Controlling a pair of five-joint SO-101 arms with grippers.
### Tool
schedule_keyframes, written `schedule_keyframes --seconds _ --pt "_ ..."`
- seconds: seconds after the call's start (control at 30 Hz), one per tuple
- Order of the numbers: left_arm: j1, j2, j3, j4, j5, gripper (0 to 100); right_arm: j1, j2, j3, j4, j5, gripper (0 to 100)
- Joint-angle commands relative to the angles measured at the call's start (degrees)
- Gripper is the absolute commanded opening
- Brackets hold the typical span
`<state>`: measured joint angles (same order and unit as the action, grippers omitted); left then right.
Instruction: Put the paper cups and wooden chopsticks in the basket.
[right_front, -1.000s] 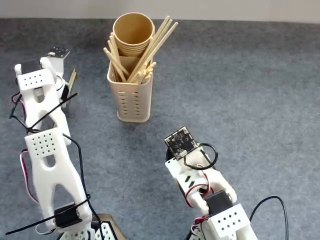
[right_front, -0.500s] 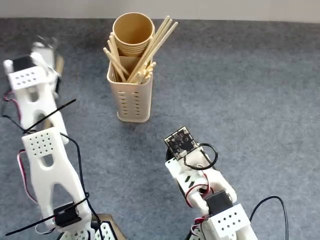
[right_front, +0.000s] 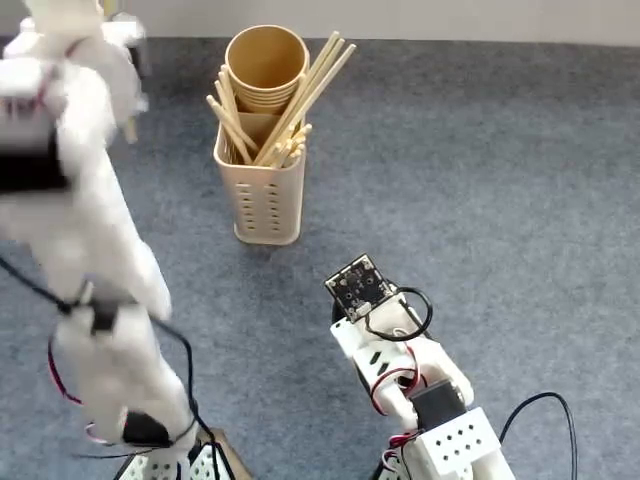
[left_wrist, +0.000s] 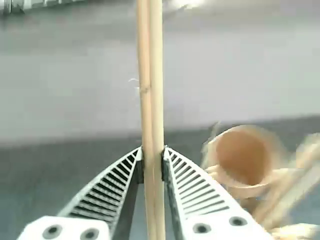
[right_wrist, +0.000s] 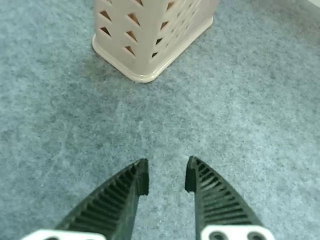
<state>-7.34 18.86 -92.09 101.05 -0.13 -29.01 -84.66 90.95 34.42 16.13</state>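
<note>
1. While the left gripper (left_wrist: 152, 152) pinched a pair of wooden chopsticks (left_wrist: 150, 90) between its ribbed fingers, the two sticks lay side by side and touching. They ran straight out past the fingertips to the edge of the left wrist view.
2. Beyond that gripper, the left wrist view showed the open mouth of the paper cups (left_wrist: 245, 157) as a blurred brown ring, with pale sticks beside it. The held pair was apart from them.
3. From the high view, the left arm (right_front: 90, 230) was a blurred white shape down the left side of the frame. Its wrist end was in the upper left corner, beside the basket (right_front: 262, 195) but not touching it.
4. The basket stood upright in the upper middle of the frame on the grey carpet (right_front: 500, 180). It was a pale, perforated, tall container.
5. Inside it, the paper cups (right_front: 266, 60) sat nested in one stack, mouth up and rising above the rim.
6. A bundle of chopsticks (right_front: 305, 90) leaned in the same basket around the stack, its longest sticks slanting towards the upper right.
7. The right gripper (right_wrist: 166, 175) had its dark fingers parted and held nothing. It hung over bare carpet with the foot of the basket (right_wrist: 150, 45) ahead of its tips, apart from them.
8. The right arm (right_front: 410, 370) sat in the lower middle of the high view, below the basket.
</note>
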Motion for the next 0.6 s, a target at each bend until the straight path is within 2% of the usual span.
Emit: schedule_keyframes --seconds 0.0,0.27,0.33,0.43,0.57 --pt "11.2 -21.8 4.7 0.4 0.6 0 -0.1 -0.3 -0.2 -0.7 0.7 13.9" --pt "20.4 -45.2 44.7 -0.2 1.3 0 -0.1 -0.3 -0.2 -0.7 0.7 13.9" --pt "22.4 -51.6 55.2 -3.0 1.3 0 -0.1 -0.3 -0.2 -0.7 0.7 13.9" --pt "23.6 -60.8 77.1 -14.2 1.2 0 -0.1 -0.3 -0.1 -0.7 0.7 13.9" --pt "21.2 -67.6 102.2 -39.4 1.0 0 -0.1 -0.3 -0.1 -0.7 0.7 13.9"
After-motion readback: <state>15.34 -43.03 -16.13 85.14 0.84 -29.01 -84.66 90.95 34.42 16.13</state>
